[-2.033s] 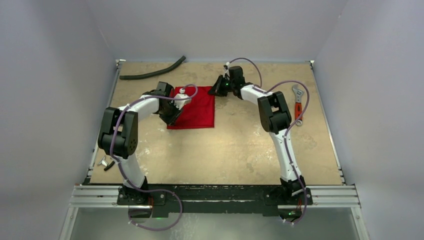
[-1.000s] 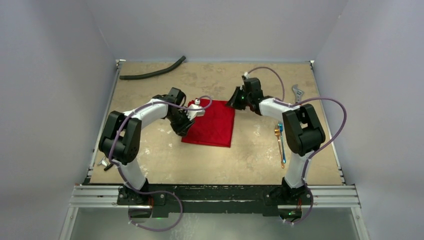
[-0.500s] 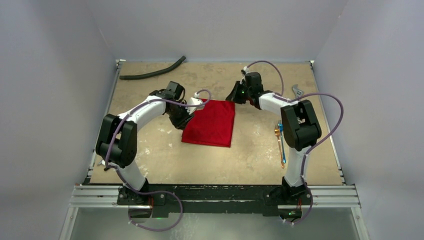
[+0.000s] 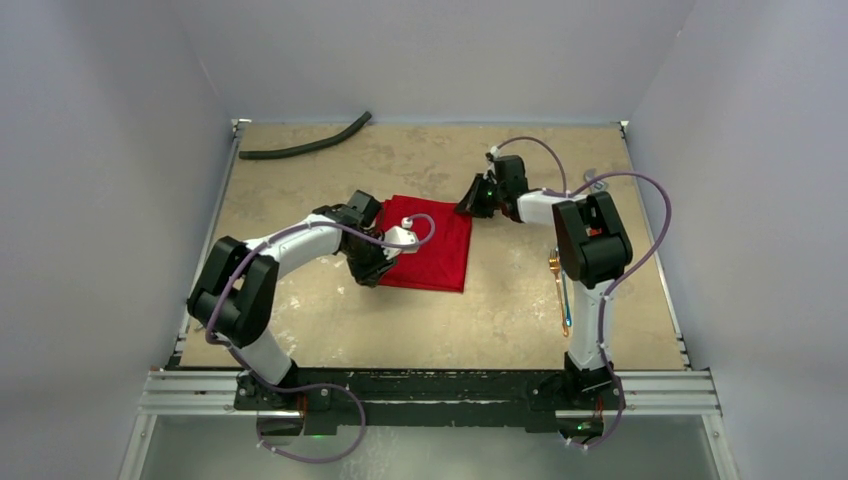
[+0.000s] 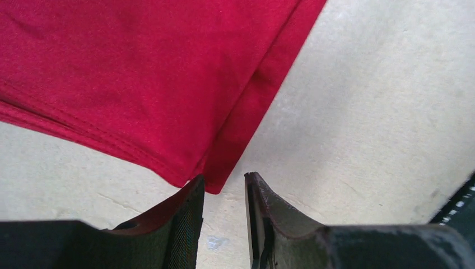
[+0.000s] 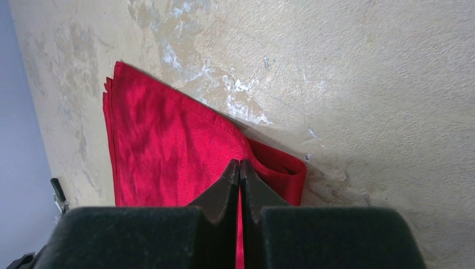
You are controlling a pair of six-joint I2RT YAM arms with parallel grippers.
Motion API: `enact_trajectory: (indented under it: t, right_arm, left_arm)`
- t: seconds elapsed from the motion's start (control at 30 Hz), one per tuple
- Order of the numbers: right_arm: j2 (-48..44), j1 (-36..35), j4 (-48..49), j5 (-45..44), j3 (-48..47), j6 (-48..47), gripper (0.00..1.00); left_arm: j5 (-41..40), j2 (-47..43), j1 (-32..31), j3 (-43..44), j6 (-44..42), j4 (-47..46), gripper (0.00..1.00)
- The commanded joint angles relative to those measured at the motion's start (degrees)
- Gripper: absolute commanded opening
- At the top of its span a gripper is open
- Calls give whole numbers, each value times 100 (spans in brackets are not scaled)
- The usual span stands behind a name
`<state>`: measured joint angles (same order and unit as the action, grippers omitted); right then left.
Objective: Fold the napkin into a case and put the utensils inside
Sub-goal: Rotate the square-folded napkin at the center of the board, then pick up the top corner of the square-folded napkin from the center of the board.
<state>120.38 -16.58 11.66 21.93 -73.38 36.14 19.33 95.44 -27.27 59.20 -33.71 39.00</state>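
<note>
Fabric is taking up much of both wrist views: the napkin point(image 4: 438, 250) is lying folded into a thick red rectangle a little above the middle of the overhead frame, flat on the table point(image 4: 480, 320). We are finding the right gripper point(image 6: 240, 166) at the napkin's upper right corner in that overhead view. In its own wrist view its fingers are pressing tightly together over a folded edge, and a thin red sliver is showing between them, so we are reading it as clamped on the cloth. The left gripper point(image 5: 224, 184) is reaching in at the napkin's lower left corner. Its fingers are standing a narrow way apart with bare table showing through the gap, and the pointed corner of the cloth is ending just at the mouth of that gap (whether it is touching a finger, we cannot tell). The utensils point(image 4: 561, 288) are lying on the table right of centre in the overhead frame, well apart from the napkin. We are also seeing a black hose point(image 4: 305, 146) lying at the upper left of the table.
</note>
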Motion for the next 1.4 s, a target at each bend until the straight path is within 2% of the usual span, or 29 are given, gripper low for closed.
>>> enact_trajectory:
  t: [0.0,0.27,0.33,0.47,0.6,0.77,0.87,0.93,1.03,1.13,1.23,1.37]
  right_arm:
    - [-162,27,173,-196,328,84,3]
    - [-935,27,643,-700,1331,549,1]
    - [-1166,24,841,-841,1657,649,2]
    - [-1494,19,991,-795,1971,740,6]
    - [-1611,21,851,-569,1770,627,15]
    - [-1578,23,742,-365,951,284,38]
    - [-1090,15,626,121,97,-199,47]
    - [-504,-36,152,392,-759,-668,52]
    - [481,-292,-925,435,-2368,-1488,56]
    - [1217,-622,-1630,152,-3441,-2058,59]
    - [1669,-782,-1864,-65,-3992,-2283,60]
    - [1837,-792,-1865,48,-4195,-2310,60]
  left_arm:
    - [-664,-88,-43,-107,-207,-617,31]
    - [-2321,137,-42,-177,-1,-1695,24]
    - [-2522,206,-42,-143,17,-1798,23]
    - [-2302,197,-33,-29,-13,-1527,23]
    - [-1713,91,-3,326,-173,-655,31]
    - [-1045,-202,301,1022,-425,265,34]
    - [-451,-97,682,1625,-233,472,34]
    - [-361,99,836,1763,-41,399,33]
    - [-399,412,963,1665,269,117,29]
    - [-111,686,1204,1486,686,-38,25]
    - [21,816,1283,1226,1028,-206,22]
    - [162,639,1294,815,1426,-607,22]
